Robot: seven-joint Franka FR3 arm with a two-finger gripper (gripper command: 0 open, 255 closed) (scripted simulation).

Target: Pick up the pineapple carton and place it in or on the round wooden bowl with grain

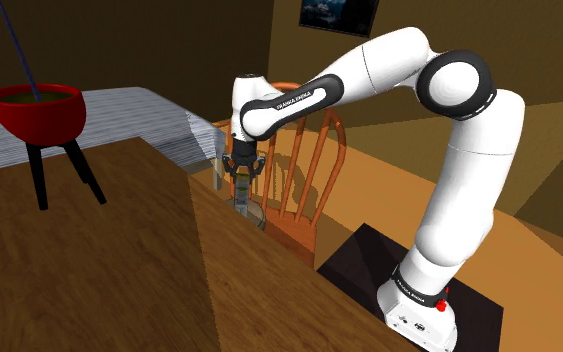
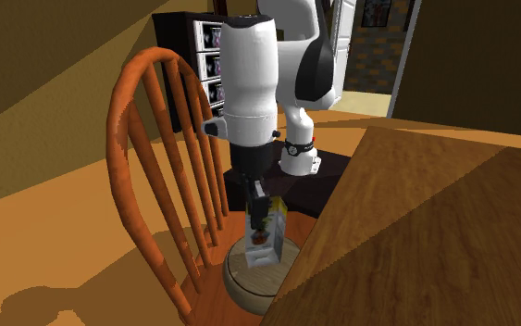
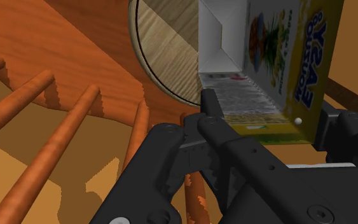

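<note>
The pineapple carton (image 3: 279, 57) is a white and yellow box with a fruit picture. My gripper (image 3: 269, 114) is shut on it, one black finger (image 3: 212, 111) on each side. In the second exterior view the carton (image 2: 269, 231) hangs upright from the gripper (image 2: 260, 215), its lower end at the round wooden bowl (image 2: 247, 276), which rests on the seat of an orange chair. I cannot tell whether the carton touches the bowl's floor. The wrist view has the bowl (image 3: 165, 51) right behind the carton. In the shoulder view the gripper (image 1: 244, 185) points down beside the table's edge.
The orange spindle-back chair (image 2: 147, 139) stands against the wooden table (image 2: 434, 231); its spindles rise close to the arm. A red bowl on black legs (image 1: 34, 105) stands on the far table end. The robot's stand (image 1: 419, 310) is on a dark mat.
</note>
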